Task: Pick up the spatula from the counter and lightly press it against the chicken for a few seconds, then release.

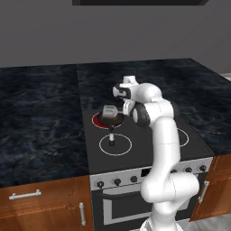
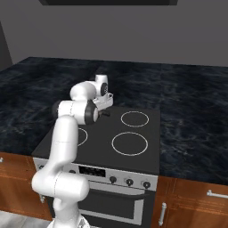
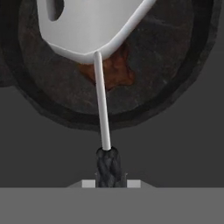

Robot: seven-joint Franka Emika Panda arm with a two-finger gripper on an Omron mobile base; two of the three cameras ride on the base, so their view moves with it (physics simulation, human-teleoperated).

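Light and stiff by the look of it: white metal spatula [image 3: 96, 35] with a broad slotted blade, thin pale shaft and dark braided handle [image 3: 108, 168]. Probably little flex, so gentle pressure only; smooth blade likely to skid on greasy meat. Best taken at the textured handle, and taken just there, clamped in the pincer [image 3: 110, 183]. Poised blade-first over the brown chicken piece [image 3: 114, 70] in the round dark pan [image 3: 57, 92] on the black stove [image 1: 92, 140]; touching or just above, hard to tell.

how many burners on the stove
4: rear left burner, glowing red under the pan; front left burner; front right burner; rear right burner. The arm partly covers some.
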